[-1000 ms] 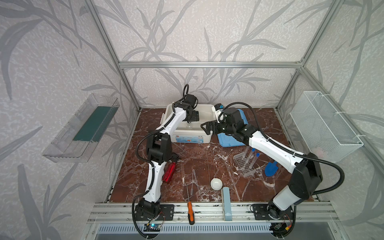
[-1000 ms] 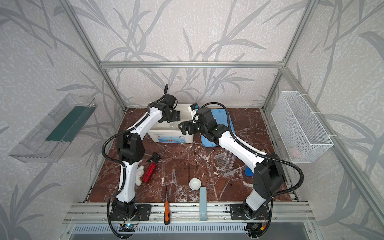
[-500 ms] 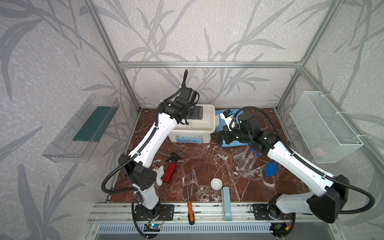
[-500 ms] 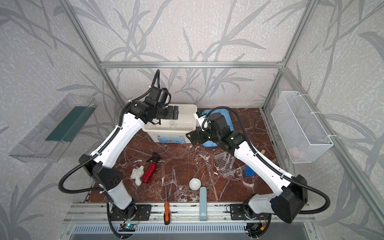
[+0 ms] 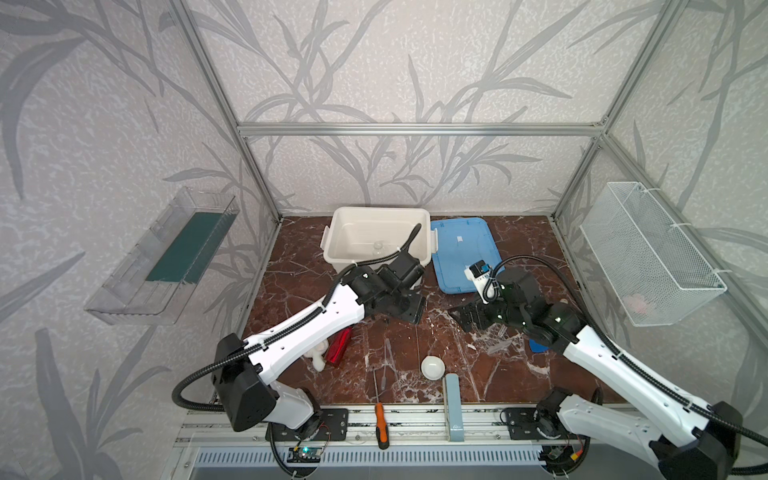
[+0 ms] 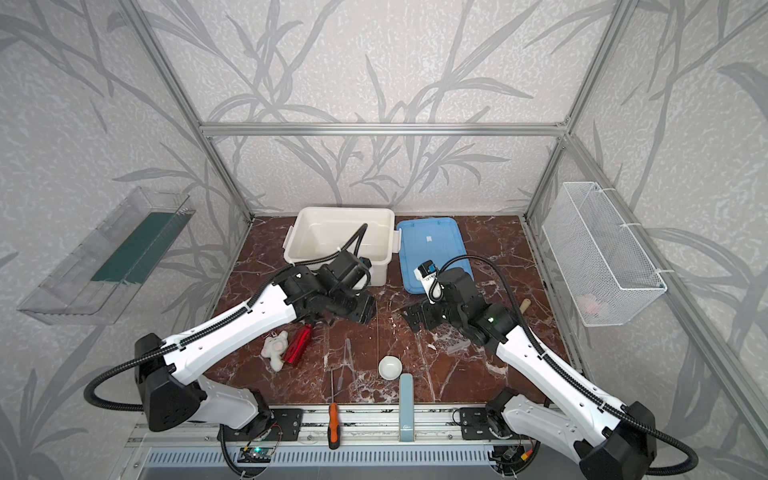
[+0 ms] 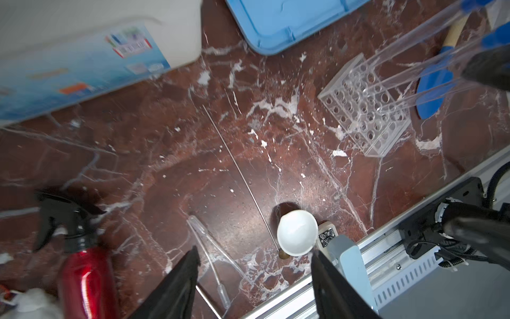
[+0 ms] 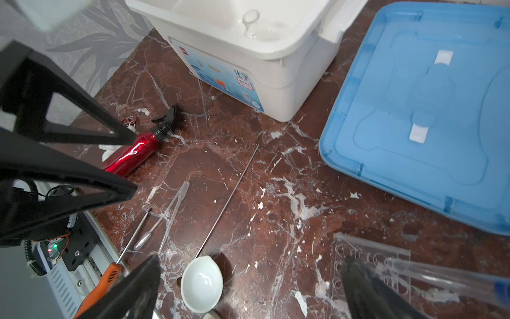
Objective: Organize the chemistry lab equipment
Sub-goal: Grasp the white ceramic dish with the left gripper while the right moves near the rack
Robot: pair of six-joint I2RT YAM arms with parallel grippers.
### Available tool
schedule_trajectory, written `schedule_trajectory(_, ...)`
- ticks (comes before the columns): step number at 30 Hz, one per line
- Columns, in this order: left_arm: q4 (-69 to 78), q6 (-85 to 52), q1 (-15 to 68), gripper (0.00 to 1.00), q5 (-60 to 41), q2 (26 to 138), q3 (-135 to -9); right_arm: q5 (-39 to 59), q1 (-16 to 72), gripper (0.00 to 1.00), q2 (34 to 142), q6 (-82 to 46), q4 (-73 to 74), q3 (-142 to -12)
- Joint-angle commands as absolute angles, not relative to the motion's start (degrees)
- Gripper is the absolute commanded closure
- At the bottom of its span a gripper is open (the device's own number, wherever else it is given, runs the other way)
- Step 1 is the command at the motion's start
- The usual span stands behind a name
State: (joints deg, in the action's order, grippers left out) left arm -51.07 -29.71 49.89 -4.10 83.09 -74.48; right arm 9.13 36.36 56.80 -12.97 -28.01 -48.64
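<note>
The red spray bottle (image 5: 338,347) lay at the left of the marble counter (image 5: 291,266), with thin clear droppers (image 8: 165,218) near it. Behind them, the small glass jar (image 8: 251,23) sat inside the white bin (image 5: 332,245). The left tool (image 7: 254,252) hovered in front of the bin, jaws apart and empty. The small white dish (image 5: 432,367) rested near the front rail. The right tool (image 5: 467,318), spread wide and empty, hung just beside the clear tube rack (image 7: 364,110), where blue-capped tubes (image 7: 414,36) stuck out at a slant.

Top views high, front, facing down; wrist views close, sharing white dish (image 7: 296,232).
</note>
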Motion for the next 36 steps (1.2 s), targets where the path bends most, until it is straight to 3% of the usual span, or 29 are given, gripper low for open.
schedule_trajectory(1, -43.90, -39.29, 53.65, 0.34, -4.57, 84.45, -68.76, 5.81, 36.04, 0.00, 53.46, -15.99, -29.62, -45.98)
schedule_trajectory(11, -38.68, -42.04, 59.18, 0.42, -4.53, 95.01, -65.75, 2.86, 36.04, 0.00, 50.02, -17.59, -29.28, -43.62)
schedule_trajectory(14, -35.18, -45.05, 59.86, 0.38, -7.27, 95.67, -63.03, 2.07, 36.05, 0.00, 49.71, -17.33, -29.97, -43.34)
schedule_trajectory(16, -33.63, -46.97, 60.52, 0.30, -8.48, 96.02, -61.95, 1.76, 36.08, 0.00, 49.44, -17.47, -30.04, -43.04)
schedule_trajectory(20, -35.11, -48.29, 61.50, 0.20, -6.03, 96.11, -61.54, 1.77, 36.10, 0.00, 48.87, -17.92, -29.79, -42.12)
schedule_trajectory(36, -37.26, -48.21, 63.85, 0.19, -5.57, 102.00, -66.52, 0.61, 36.04, 0.00, 48.34, -16.58, -31.03, -41.50)
